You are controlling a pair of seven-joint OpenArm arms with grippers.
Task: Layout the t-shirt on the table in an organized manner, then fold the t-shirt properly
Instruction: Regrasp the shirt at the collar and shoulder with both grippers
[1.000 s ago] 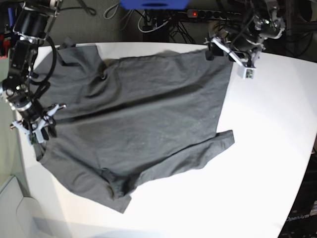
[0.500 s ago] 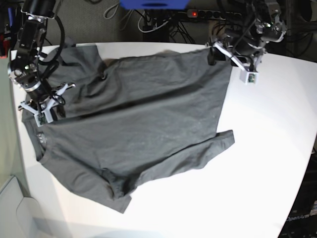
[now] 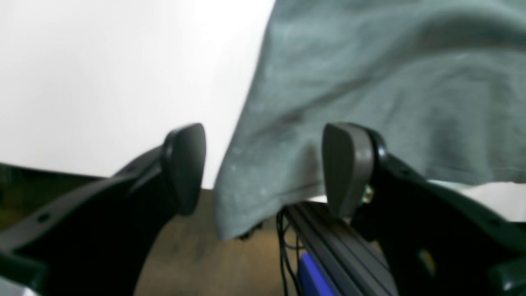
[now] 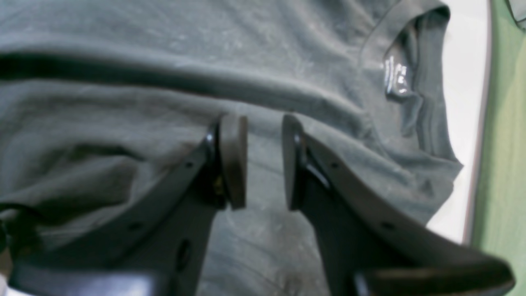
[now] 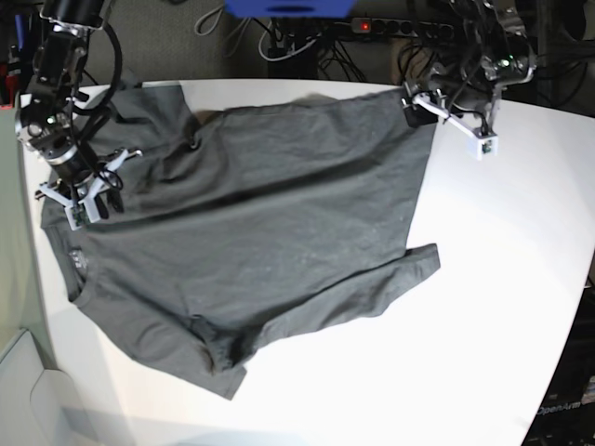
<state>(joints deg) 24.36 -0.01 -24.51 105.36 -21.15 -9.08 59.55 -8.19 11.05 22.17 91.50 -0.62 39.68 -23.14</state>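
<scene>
The t-shirt (image 5: 260, 232) was a plain dark charcoal grey with no print, and its ribbed collar (image 4: 427, 102) was a shade darker, with a small glossy label (image 4: 395, 76) inside that caught pale light. The table (image 5: 502, 307) was plain smooth white. The left gripper (image 3: 263, 168) had black arms and 2 grey pads (image 3: 345, 164). The right gripper (image 4: 263, 162) was black too, with dull grey-brown pads (image 4: 234, 156). A blue object (image 5: 288, 7) showed beyond the table's far edge.
</scene>
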